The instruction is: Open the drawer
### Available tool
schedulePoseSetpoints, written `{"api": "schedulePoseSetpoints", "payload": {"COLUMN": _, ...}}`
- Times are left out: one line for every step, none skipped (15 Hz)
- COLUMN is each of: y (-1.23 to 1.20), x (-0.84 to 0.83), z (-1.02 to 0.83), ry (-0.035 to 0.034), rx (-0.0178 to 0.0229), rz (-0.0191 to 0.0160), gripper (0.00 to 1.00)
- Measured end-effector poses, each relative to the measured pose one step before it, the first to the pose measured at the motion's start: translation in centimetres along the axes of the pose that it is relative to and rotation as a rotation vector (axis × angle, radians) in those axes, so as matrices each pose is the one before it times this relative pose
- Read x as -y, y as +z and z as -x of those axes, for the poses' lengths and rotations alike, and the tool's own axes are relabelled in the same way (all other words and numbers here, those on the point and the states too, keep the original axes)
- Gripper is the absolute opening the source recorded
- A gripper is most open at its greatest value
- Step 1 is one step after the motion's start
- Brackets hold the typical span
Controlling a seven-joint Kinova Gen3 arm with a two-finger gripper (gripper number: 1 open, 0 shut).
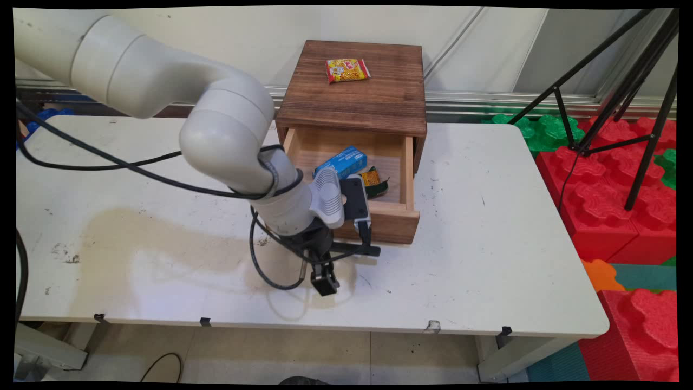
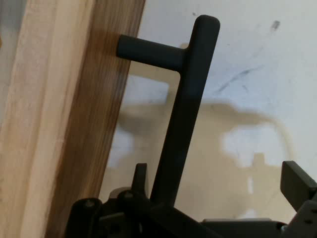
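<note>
A dark wooden box point(image 1: 354, 95) stands at the table's back with its drawer point(image 1: 391, 223) pulled out. My gripper point(image 1: 325, 279) hangs just in front of the drawer front point(image 2: 74, 124), low over the table. It is open, and the black T-shaped handle point(image 2: 185, 109) runs between the fingers, close to the left finger point(image 2: 140, 177) and well apart from the right one point(image 2: 297, 181). Inside the drawer lie a blue carton point(image 1: 341, 161) and a small green and yellow packet point(image 1: 374, 182), partly hidden by my wrist. A red and yellow snack packet point(image 1: 347, 70) lies on top of the box.
The white table point(image 1: 487, 244) has stains near the gripper. Black cables point(image 1: 265, 271) hang from the arm down to the tabletop. Beyond the table's right edge stand a black tripod point(image 1: 622, 108) and red and green foam blocks point(image 1: 601, 195).
</note>
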Motion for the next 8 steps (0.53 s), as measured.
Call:
{"api": "schedulePoseSetpoints", "payload": {"y": -0.131, "x": -0.395, "z": 0.151, "ry": 0.00201, "rx": -0.00045, "rz": 0.00365, "gripper": 1.00}}
{"api": "schedulePoseSetpoints", "payload": {"y": -0.118, "x": -0.327, "z": 0.118, "ry": 0.00150, "rx": -0.00054, "rz": 0.00231, "gripper": 1.00}}
{"api": "schedulePoseSetpoints", "payload": {"y": -0.074, "x": -0.203, "z": 0.070, "ry": 0.00121, "rx": -0.00028, "rz": 0.00136, "gripper": 1.00}}
{"api": "schedulePoseSetpoints", "payload": {"y": -0.136, "x": -0.346, "z": 0.126, "ry": 0.00143, "rx": -0.00074, "rz": 0.00182, "gripper": 1.00}}
{"api": "schedulePoseSetpoints", "payload": {"y": -0.113, "x": -0.273, "z": 0.100, "ry": 0.00081, "rx": -0.00055, "rz": 0.00099, "gripper": 1.00}}
{"api": "schedulePoseSetpoints", "payload": {"y": -0.146, "x": -0.321, "z": 0.123, "ry": 0.00104, "rx": -0.00072, "rz": 0.00073, "gripper": 1.00}}
{"api": "schedulePoseSetpoints", "payload": {"y": -0.118, "x": -0.261, "z": 0.100, "ry": 0.00063, "rx": -0.00066, "rz": 0.00074, "gripper": 1.00}}
{"api": "schedulePoseSetpoints", "payload": {"y": -0.113, "x": -0.230, "z": 0.094, "ry": 0.00067, "rx": -0.00040, "rz": 0.00052, "gripper": 1.00}}
